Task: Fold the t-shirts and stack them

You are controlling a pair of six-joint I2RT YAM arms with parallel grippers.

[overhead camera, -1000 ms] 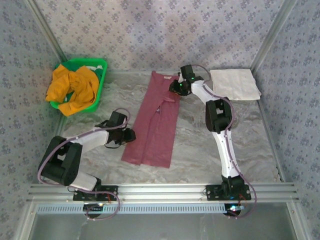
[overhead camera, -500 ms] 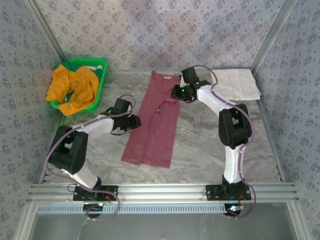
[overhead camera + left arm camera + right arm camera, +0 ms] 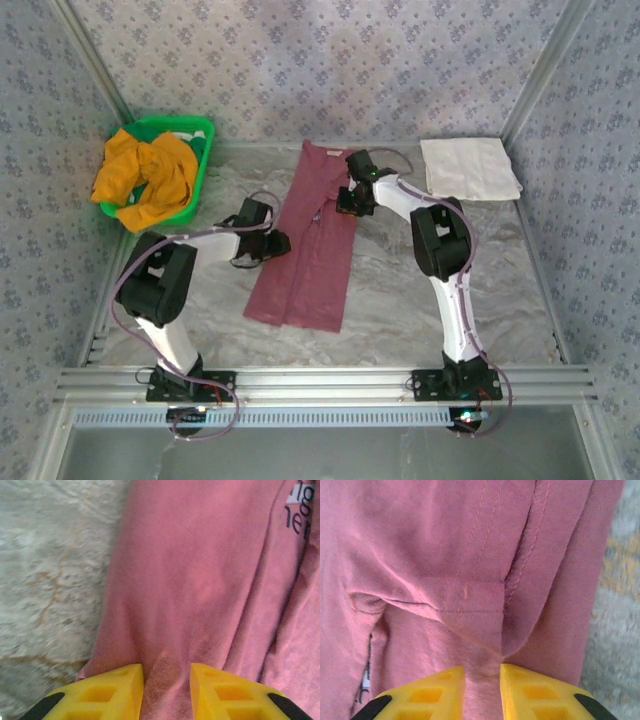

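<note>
Maroon t-shirt [image 3: 310, 245] lies as a long narrow strip mid-table [image 3: 400, 290]. Left gripper [image 3: 166, 672] is partly open, touching cloth at the shirt's left edge. Right gripper [image 3: 482, 672] is partly open too, with flat cloth under its yellow fingers [image 3: 440, 685]. Mustard-orange t-shirt [image 3: 145, 175] is heaped in the green basket [image 3: 205, 130], far left.

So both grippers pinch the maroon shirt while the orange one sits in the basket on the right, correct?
Not quite: the top view shows the basket with the orange shirt at the far left, not the right. The left gripper and right gripper both touch the maroon shirt without pinching it, as the wrist views show.
</note>
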